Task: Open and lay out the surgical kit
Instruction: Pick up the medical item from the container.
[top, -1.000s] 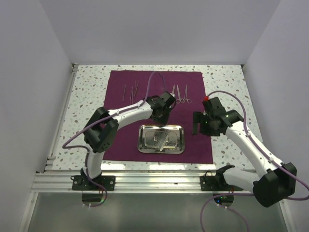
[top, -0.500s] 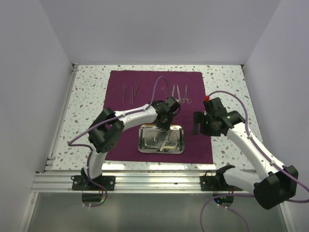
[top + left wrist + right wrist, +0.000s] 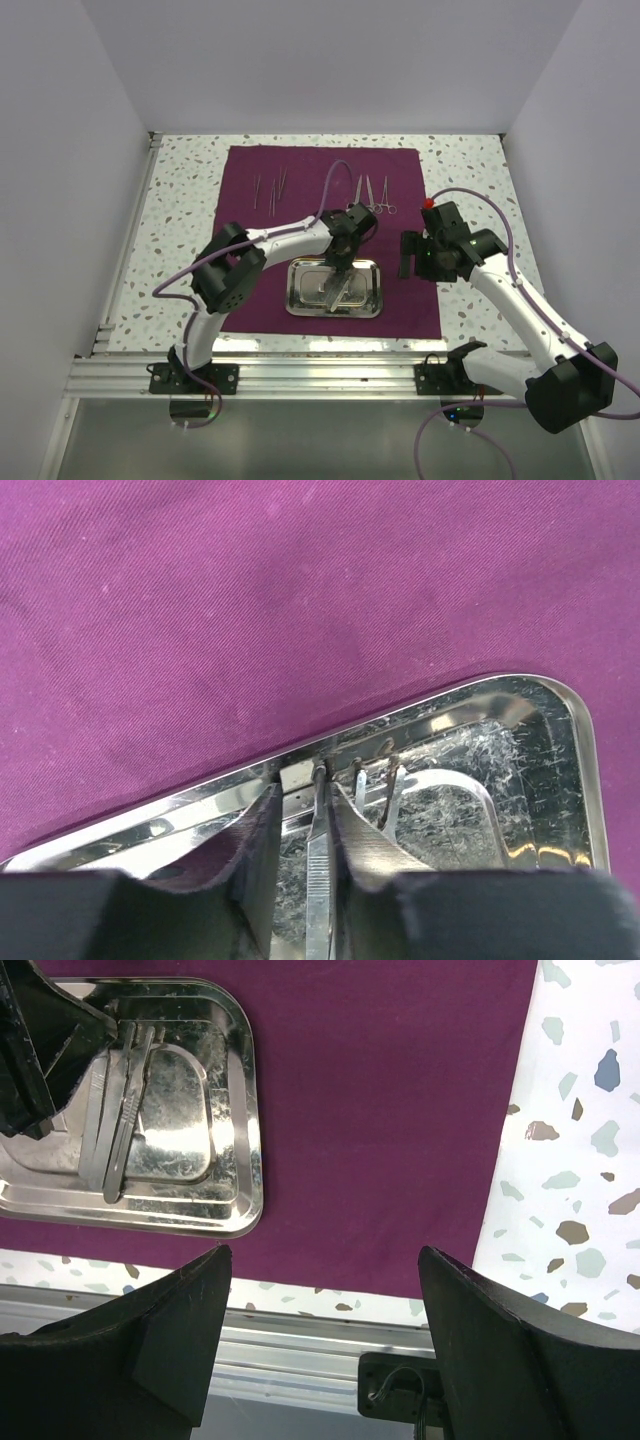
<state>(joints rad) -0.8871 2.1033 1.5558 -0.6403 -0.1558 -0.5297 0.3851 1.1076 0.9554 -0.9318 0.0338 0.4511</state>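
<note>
The maroon cloth (image 3: 400, 180) lies spread flat on the table. The steel tray (image 3: 372, 300) stands on its near middle. My left gripper (image 3: 341, 266) reaches down into the tray (image 3: 560, 695). Its jaws (image 3: 305, 790) stand narrowly apart astride a thin silver scalpel handle: the right finger touches it, a small gap shows on the left. More silver instruments (image 3: 375, 790) lie beside it. Tweezers (image 3: 270, 188) and ring-handled forceps (image 3: 375, 195) lie on the far cloth. My right gripper (image 3: 405, 255) hovers wide open and empty (image 3: 325, 1300) right of the tray (image 3: 245, 1110).
The speckled tabletop (image 3: 470, 170) frames the cloth. An aluminium rail (image 3: 320, 375) runs along the near edge, with an arm mount (image 3: 400, 1390) on it. White walls enclose the left, back and right sides.
My left gripper has moved from over the cloth behind the tray toward me and down into the tray, onto the instruments. The right arm has barely moved.
</note>
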